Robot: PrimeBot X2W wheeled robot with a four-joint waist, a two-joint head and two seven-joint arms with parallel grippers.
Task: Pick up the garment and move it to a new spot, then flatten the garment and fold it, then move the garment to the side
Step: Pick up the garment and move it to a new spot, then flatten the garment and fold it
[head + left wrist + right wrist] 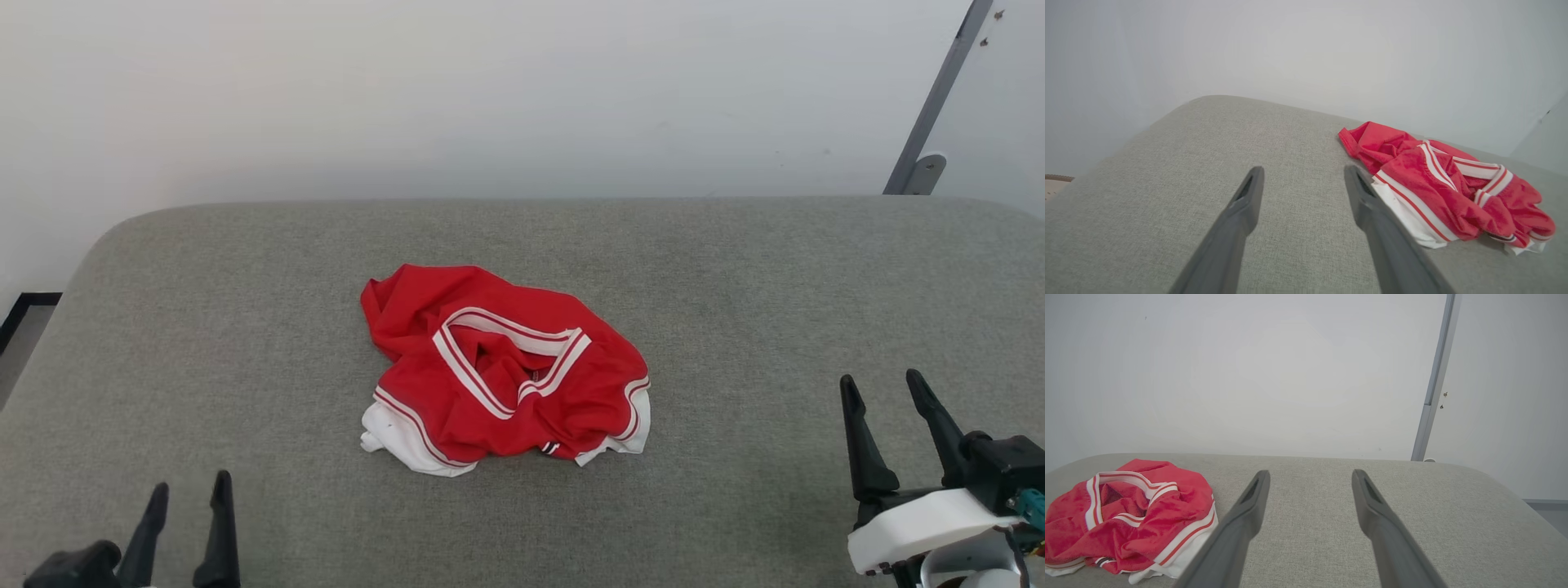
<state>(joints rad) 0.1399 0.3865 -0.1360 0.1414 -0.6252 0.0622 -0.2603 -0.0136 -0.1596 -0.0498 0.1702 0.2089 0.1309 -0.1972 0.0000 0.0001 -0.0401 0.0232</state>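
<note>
On the middle of the grey woven-fabric padded table top (245, 327) lies the garment (506, 367) — a red short-sleeved T-shirt w/ white sleeve ends and red-and-white striped trim. It is crumpled in a loose heap, not spread flat. The striped neckline loop faces up at approx. the heap's ctr. The two white sleeve ends poke out on the side toward the table top's near edge, one at each end of the heap.

At the table top's near-left part is the left gripper (190, 483). Its two long dark fingers point toward the far edge and are spread wide w/ nothing between them. At the table top's near-right part is the right gripper (881, 377) w/ a white housing behind it. It sits a bit farther from the near edge than the left one, fingers likewise splayed wide and empty.

Both grippers are well apart from the garment. In the left wrist view one finger overlaps a white sleeve end, but the head view shows bare table top between them.

Beyond the table top's far edge stands a plain pale wall (490, 98). A slim grey metal strip (939, 90) slants up the wall past the far-right corner.
</note>
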